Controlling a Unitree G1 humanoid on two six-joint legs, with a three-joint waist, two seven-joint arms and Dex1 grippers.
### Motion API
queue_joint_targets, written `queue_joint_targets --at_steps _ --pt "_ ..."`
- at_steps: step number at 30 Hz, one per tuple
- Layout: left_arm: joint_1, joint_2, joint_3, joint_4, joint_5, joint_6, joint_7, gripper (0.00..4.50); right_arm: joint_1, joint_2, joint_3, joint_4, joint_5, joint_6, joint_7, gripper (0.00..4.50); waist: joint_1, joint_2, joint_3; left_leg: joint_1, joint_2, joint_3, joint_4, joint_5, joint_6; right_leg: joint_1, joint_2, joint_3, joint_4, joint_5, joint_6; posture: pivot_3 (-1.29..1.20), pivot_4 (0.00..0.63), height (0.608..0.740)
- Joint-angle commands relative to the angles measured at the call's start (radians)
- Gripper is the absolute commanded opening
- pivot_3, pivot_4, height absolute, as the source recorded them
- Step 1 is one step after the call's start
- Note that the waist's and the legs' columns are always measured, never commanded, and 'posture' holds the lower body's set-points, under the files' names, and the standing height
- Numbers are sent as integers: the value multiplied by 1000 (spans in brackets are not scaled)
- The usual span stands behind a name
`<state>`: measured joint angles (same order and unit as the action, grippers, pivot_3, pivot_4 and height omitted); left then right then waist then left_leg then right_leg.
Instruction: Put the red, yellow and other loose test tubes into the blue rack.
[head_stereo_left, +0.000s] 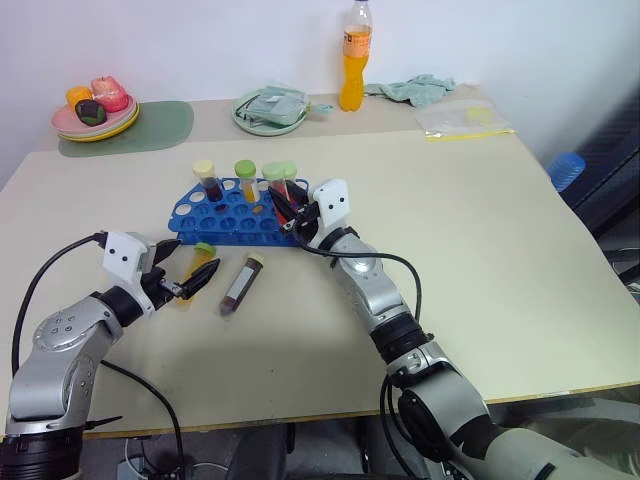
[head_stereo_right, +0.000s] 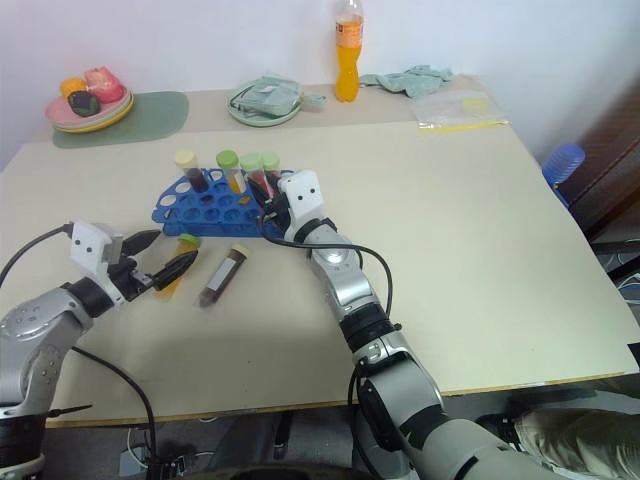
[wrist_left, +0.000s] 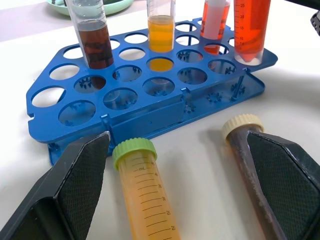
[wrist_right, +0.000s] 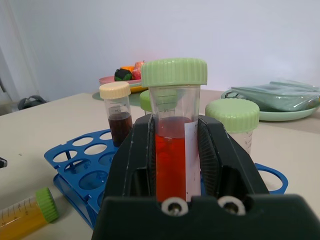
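The blue rack (head_stereo_left: 232, 212) lies at the table's middle left, with a brown tube (head_stereo_left: 208, 178), a yellow tube (head_stereo_left: 246, 178) and a green-capped tube (head_stereo_left: 274, 175) standing in it. My right gripper (wrist_right: 175, 165) is shut on a green-capped red tube (wrist_right: 174, 72), upright at the rack's right end, its tip at a corner hole (wrist_left: 248, 56). A yellow tube (wrist_left: 145, 195) and a brown tube (wrist_left: 250, 155) lie on the table in front of the rack. My left gripper (wrist_left: 180, 185) stands open just short of them, the yellow one in line with its gap, touching neither.
At the back stand a plate of toy food (head_stereo_left: 95, 112) on a green mat (head_stereo_left: 165, 125), a plate with a folded cloth (head_stereo_left: 270, 108), an orange drink bottle (head_stereo_left: 354, 60), a crumpled cloth (head_stereo_left: 420, 90) and a plastic bag (head_stereo_left: 465, 120). A blue water jug stands past the right edge.
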<state>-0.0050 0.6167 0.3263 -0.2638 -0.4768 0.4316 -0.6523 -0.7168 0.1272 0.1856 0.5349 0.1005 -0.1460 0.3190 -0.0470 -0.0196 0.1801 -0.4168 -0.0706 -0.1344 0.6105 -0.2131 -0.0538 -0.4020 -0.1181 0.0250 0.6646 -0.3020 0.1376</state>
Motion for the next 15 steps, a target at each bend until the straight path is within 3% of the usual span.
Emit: queue_joint_targets --at_steps 1,7,8,14,15 --pt "3 -1 2 -43 -13 -1 0 4500 -10 33 -6 5 -13 -27 -15 707 0 0 0 0 0 0 0 0 0 0 0 0 0 0 0 0 150 740" --pt "-1 0 4 -54 -19 14 11 4500 -13 42 -8 14 11 -27 20 707 0 0 0 0 0 0 0 0 0 0 0 0 0 0 0 0 150 740" --pt "1 0 7 -54 -19 15 13 4500 -7 42 -7 1 15 -29 30 1718 0 0 0 0 0 0 0 0 0 0 0 0 0 0 0 0 150 740" --pt "26 -7 33 -2 -14 -15 1 4500 4 36 -17 -122 33 -53 41 4472 0 0 0 0 0 0 0 0 0 0 0 0 0 0 0 0 150 740" --pt "27 -6 37 1 -14 -14 3 4500 7 30 -19 -155 39 -44 43 4472 0 0 0 0 0 0 0 0 0 0 0 0 0 0 0 0 150 740"
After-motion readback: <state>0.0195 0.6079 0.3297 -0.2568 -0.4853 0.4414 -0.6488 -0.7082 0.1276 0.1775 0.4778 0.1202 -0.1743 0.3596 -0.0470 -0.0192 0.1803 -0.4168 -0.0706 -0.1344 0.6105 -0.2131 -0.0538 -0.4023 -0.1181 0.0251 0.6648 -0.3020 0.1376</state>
